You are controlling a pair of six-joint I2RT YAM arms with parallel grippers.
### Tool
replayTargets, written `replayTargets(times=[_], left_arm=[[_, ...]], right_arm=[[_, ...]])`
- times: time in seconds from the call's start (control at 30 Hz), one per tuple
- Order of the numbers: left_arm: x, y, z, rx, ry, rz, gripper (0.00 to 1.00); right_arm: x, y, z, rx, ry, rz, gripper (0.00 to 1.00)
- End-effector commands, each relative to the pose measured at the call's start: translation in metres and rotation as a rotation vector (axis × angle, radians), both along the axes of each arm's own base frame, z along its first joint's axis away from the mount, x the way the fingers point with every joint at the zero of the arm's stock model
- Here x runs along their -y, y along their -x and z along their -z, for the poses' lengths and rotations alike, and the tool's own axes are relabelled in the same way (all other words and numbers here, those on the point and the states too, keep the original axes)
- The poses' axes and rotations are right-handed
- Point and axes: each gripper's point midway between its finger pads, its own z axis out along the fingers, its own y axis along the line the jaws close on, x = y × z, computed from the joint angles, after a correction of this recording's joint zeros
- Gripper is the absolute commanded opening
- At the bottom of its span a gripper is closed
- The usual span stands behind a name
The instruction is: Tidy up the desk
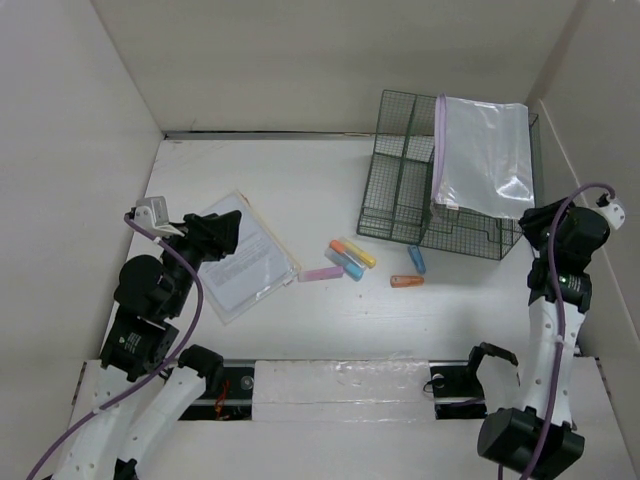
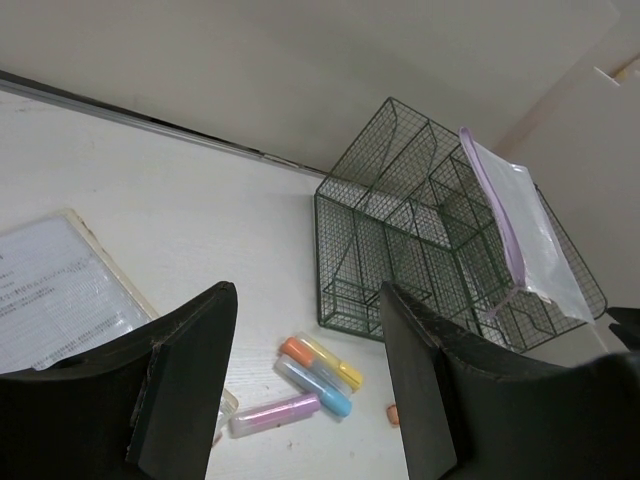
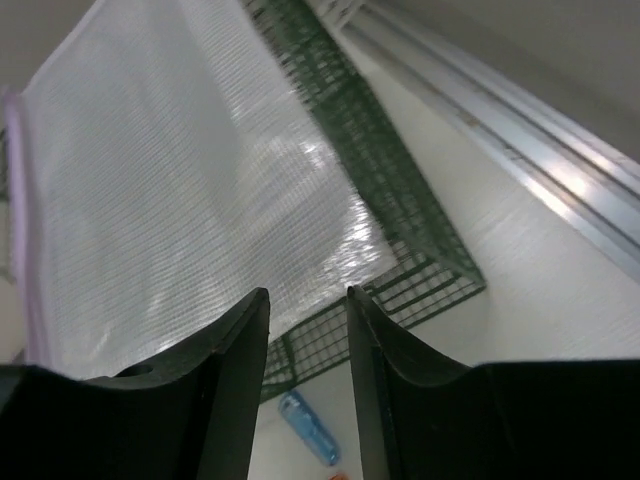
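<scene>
**Both grippers open; desk scattered with paper and pens**

On the far left, my left gripper (image 1: 228,232) sits over the left corner of a clear sleeve of printed papers (image 1: 248,268). Its fingers (image 2: 190,380) stand well apart with nothing between them. From the wrist camera I can tell that they do not touch the sleeve. The sleeve lies flat and skewed on the desk (image 1: 300,195), the broad white tabletop that fills the middle of the overhead view from the arm bases out to the far wall.

Just right of the sleeve is a loose cluster of highlighters. A pink one (image 1: 321,273) lies nearest the sleeve, and beside it a blue one (image 1: 350,266), an orange one (image 1: 342,248) and a yellow one (image 1: 362,254) lie close together. Further right, a short orange marker (image 1: 407,281) lies alone, with a second blue marker (image 1: 417,260) just beyond it, near the front of the rack.

The dark green wire-mesh rack (image 1: 395,190) stands at the far right of the desk, its dividers facing the near side. A translucent pouch (image 1: 485,155) with a lilac edge rests tilted across its right part.

At the right edge, my right gripper (image 3: 308,300) hovers by the pouch's near corner. Its fingers (image 3: 225,360) are a narrow gap apart, and only pouch, mesh, desk and markers show through that gap, so it holds nothing.
</scene>
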Motion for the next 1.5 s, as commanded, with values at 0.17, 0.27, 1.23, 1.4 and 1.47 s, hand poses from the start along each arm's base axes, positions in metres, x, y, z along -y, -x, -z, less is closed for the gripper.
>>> replayTargets(times=[0.17,0.27,1.23,1.4,1.47], left_arm=[[-0.001,0.003,-0.013,0.042,0.021,-0.001,0.55],[-0.002,0.0,-0.01,0.032,0.018,-0.01,0.55],[-0.036,0.0,-0.011,0.045,0.071,-0.191,0.5],[-0.033,0.0,-0.011,0.046,0.071,-0.179,0.5],[-0.033,-0.001,-0.011,0.045,0.07,-0.18,0.49]], right_arm=[[-0.134,0.011,-0.115,0.266,0.177,-0.604,0.26],[-0.19,0.019,-0.126,0.273,0.193,-0.819,0.15],[-0.584,-0.119,0.191,-0.321,0.043,-1.543,0.58],[-0.586,-0.115,0.206,-0.357,-0.003,-1.541,0.54],[-0.592,-0.104,0.215,-0.371,-0.014,-1.572,0.52]])
